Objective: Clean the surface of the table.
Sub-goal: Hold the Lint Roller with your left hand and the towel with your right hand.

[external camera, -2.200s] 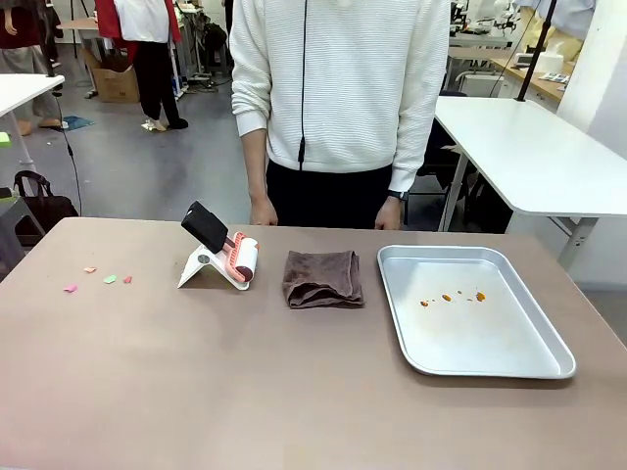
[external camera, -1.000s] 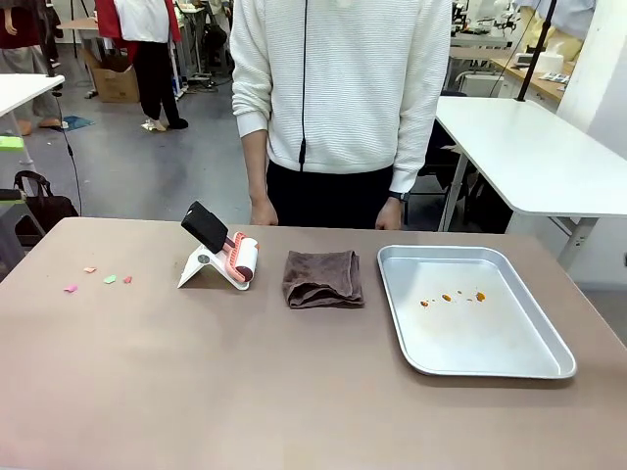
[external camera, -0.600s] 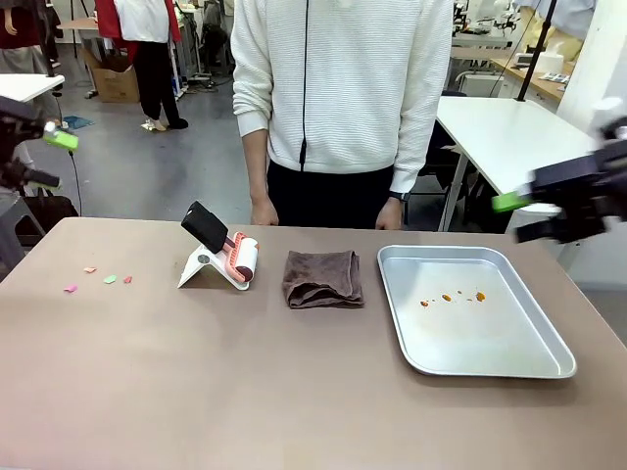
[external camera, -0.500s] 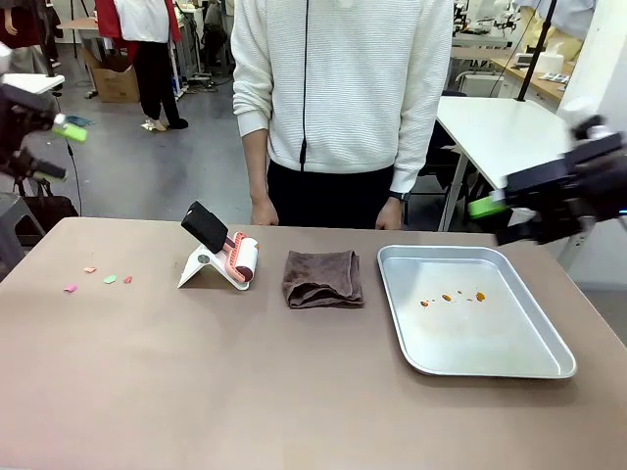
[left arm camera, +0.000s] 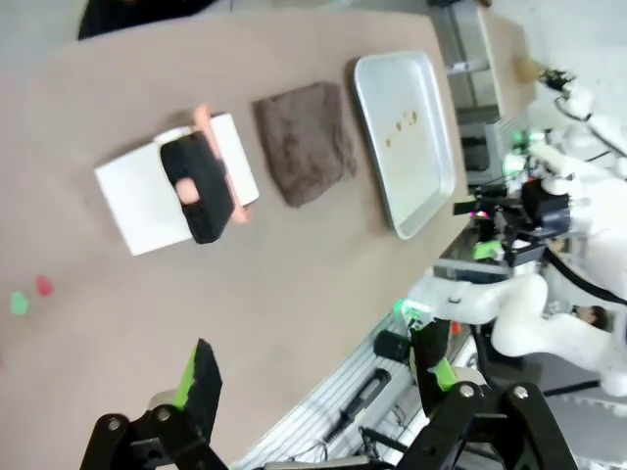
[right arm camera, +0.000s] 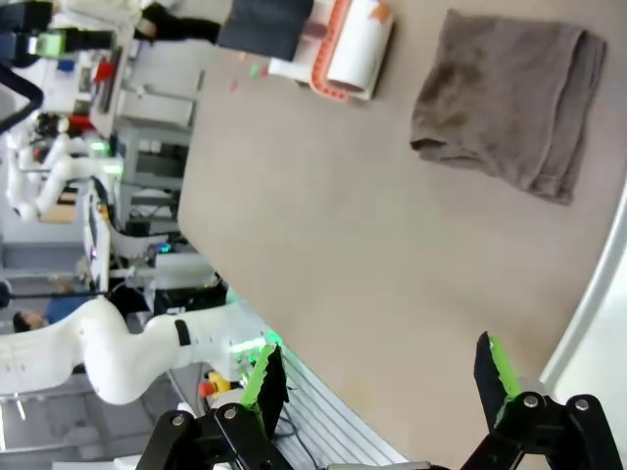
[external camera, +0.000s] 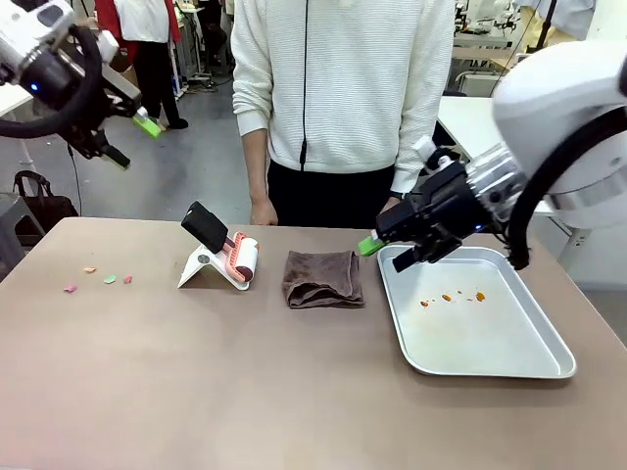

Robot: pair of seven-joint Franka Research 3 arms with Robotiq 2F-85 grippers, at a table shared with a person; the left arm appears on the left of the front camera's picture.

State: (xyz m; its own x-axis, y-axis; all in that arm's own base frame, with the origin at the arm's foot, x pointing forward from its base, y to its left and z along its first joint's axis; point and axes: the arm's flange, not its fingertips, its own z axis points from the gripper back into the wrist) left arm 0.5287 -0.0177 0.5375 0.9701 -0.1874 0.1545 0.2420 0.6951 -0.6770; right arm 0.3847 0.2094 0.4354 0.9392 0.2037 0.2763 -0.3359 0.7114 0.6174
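Observation:
The brownish table (external camera: 245, 392) carries a few coloured paper scraps (external camera: 108, 279) at its left. A lint roller (external camera: 227, 257) leans on a white stand near a folded brown cloth (external camera: 323, 278). My left gripper (external camera: 132, 142) hangs open, high above the table's far left corner. My right gripper (external camera: 385, 253) is open and empty, well above the gap between the cloth and the tray. In the left wrist view my left gripper (left arm camera: 315, 377) looks down on the roller (left arm camera: 201, 186), cloth (left arm camera: 306, 142) and scraps (left arm camera: 29, 294). In the right wrist view my right gripper (right arm camera: 379, 377) faces bare table (right arm camera: 343, 215) below the cloth (right arm camera: 509, 98).
A silver tray (external camera: 490, 373) with orange crumbs (external camera: 453, 297) lies at the right of the table. A person in a white sweater stands at the far edge, hands (external camera: 263, 211) hanging by it. White-topped tables stand beyond on the right.
Both arms have swung into the front view. The left gripper moved right at the upper left. The right gripper travelled left and down to the tray's far left corner.

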